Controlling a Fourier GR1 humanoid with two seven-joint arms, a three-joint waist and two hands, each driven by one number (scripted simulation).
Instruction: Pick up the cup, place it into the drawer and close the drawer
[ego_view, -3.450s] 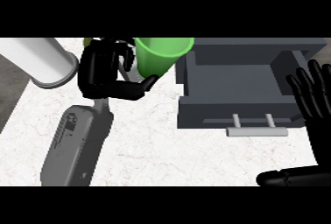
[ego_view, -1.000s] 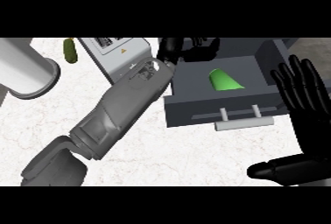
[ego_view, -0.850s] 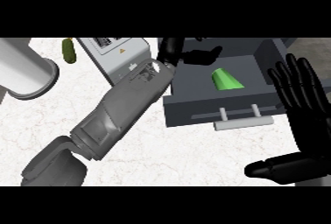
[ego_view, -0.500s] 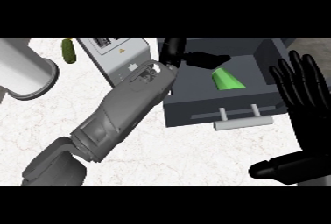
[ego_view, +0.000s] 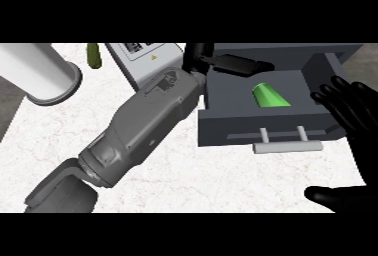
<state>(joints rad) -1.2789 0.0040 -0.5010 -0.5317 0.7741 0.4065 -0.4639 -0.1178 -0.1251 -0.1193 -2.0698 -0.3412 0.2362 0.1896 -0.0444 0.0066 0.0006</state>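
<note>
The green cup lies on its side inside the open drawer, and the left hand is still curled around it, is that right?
Not quite. In the head view the green cup does lie on its side inside the open drawer, but the left hand has let go: it is above the cup, clear of it.

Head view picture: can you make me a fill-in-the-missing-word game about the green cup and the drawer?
1. The green cup lies on its side inside the ____.
2. The drawer is pulled ____, its handle towards the robot.
3. The left hand is over the drawer's back edge, and it holds ____.
4. The right hand shows with straight fingers at the view's ____ edge.

Missing words: drawer; open; nothing; right
</note>
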